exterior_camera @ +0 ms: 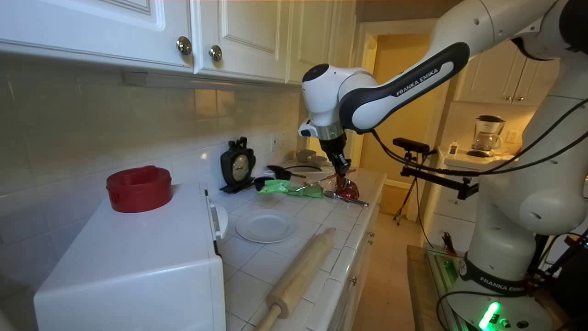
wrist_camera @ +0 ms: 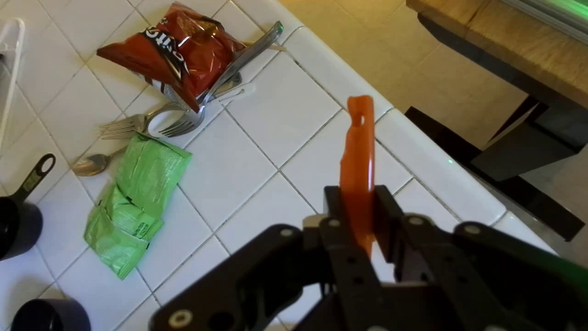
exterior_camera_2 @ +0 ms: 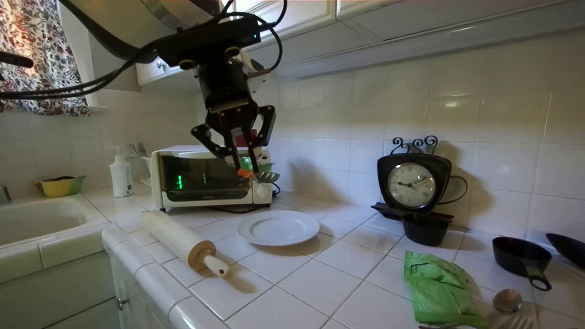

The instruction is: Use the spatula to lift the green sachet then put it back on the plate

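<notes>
Toward 4 o'clock in the wrist view, the gripper (wrist_camera: 359,202) has its jaws pinching the orange handle of the spatula (wrist_camera: 359,161), presumably to leave the blade free for scooping. At 9 o'clock from it, the green sachet (wrist_camera: 138,209) lies on the counter (wrist_camera: 229,161), its print too small to read; at 10, a red bag (wrist_camera: 183,55) shows letters like "ito", the rest lost in folds.

Over in an exterior view, the sachet lies at 1 o'clock from the plate (exterior_camera: 266,226), likely set nearby to receive it. At 5, a rolling pin (exterior_camera: 298,276) lies along the counter's edge, perhaps parked out of the way. "FRANKA EMIKA" shows 2 times on the arm (exterior_camera: 404,89), the lower one trailing off around the base.

In an exterior view, a clock (exterior_camera_2: 411,185) with Roman numerals stands by the tiled wall (exterior_camera_2: 502,137) at 2 o'clock from the plate, the sachet at 4; at 10, the toaster oven (exterior_camera_2: 205,176) has unreadable markings.
</notes>
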Action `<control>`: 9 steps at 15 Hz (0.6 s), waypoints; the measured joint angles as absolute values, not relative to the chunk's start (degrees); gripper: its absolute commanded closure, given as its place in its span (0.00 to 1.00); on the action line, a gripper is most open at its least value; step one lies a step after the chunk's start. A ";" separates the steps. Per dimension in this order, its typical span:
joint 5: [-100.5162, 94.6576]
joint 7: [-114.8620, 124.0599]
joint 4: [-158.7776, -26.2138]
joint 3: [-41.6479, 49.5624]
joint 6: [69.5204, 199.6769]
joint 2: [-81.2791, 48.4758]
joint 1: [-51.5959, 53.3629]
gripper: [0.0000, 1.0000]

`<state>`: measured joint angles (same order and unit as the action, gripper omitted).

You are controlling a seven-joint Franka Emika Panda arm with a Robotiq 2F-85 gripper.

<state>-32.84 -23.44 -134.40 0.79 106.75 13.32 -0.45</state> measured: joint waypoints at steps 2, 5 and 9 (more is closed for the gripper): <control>-32.30 -23.87 -134.38 0.79 106.31 14.19 -0.37 0.95; -31.93 -24.27 -134.37 0.79 105.44 15.23 -0.22 0.95; -31.92 -24.41 -134.62 0.76 104.92 15.48 0.43 0.95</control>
<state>-31.92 -24.41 -134.62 0.76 104.92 15.48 0.43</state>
